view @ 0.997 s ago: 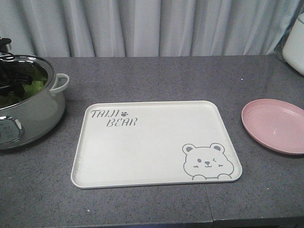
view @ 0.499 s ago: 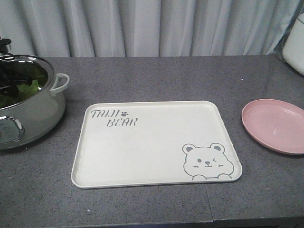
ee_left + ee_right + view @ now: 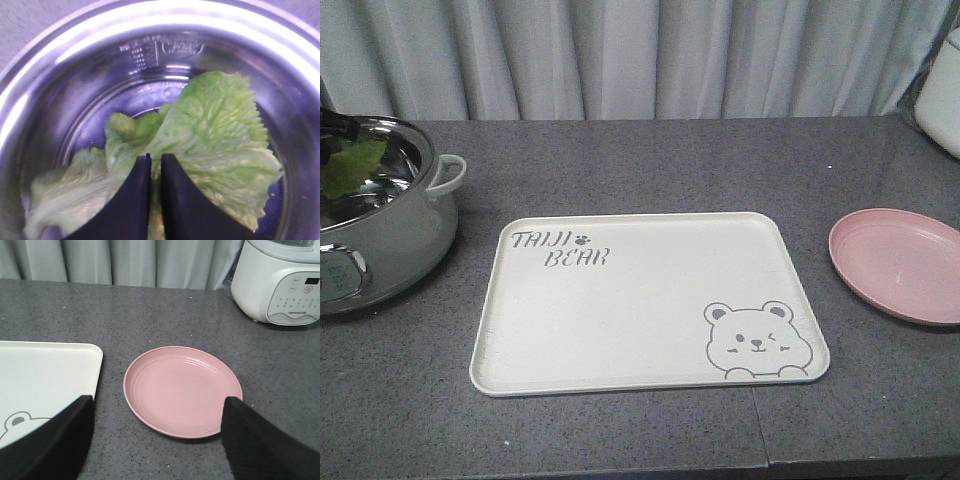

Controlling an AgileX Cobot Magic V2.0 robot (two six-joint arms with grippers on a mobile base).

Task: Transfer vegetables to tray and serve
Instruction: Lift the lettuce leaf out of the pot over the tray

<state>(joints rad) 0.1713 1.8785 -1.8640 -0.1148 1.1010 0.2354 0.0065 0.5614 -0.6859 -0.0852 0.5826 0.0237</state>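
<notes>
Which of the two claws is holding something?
The left gripper: it is pinched shut on the lettuce over the steel pot. The right gripper hangs wide open and empty above the pink plate.

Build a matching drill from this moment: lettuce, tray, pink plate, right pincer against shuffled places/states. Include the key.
Things
1. lettuce
2. tray
3. pink plate
4. right pincer

Places/states
A. open, hanging above the counter
B. bare, in the middle of the counter
C. pinched in the left pincer over the pot
D. nothing on it, lying to the right of the tray

Pairs: 1-C, 2-B, 3-D, 4-A
</notes>
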